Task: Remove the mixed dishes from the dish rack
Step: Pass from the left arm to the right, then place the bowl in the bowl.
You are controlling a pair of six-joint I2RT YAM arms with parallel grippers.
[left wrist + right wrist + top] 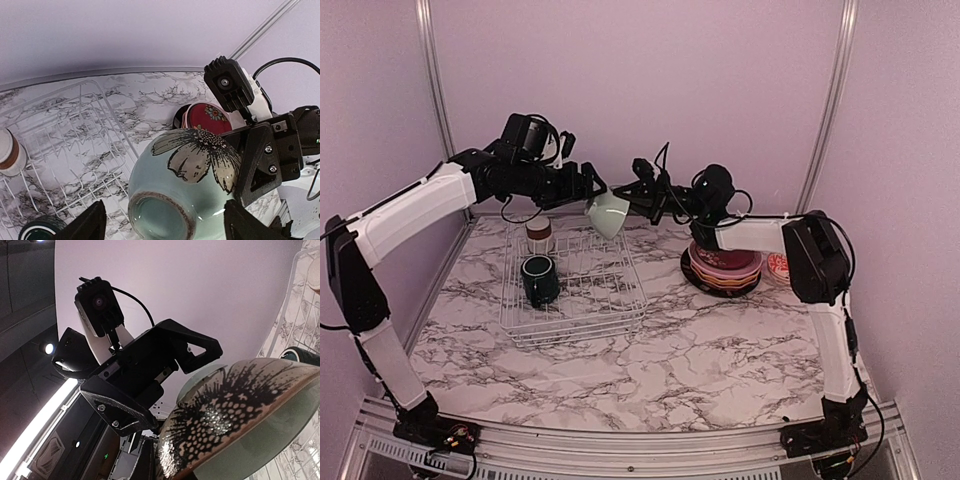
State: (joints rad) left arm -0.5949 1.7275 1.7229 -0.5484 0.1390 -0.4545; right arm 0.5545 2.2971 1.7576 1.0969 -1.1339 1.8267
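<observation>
No readable text, labels, brands, numbers or signs anywhere across the three camera views

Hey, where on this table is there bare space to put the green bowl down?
The wide stretch of marble table in front of the dish rack and the plate stack, toward the near edge, is bare. A narrower strip lies between rack and stack. The far right corner is crowded: stack, small pinkish bowl, right arm.
</observation>
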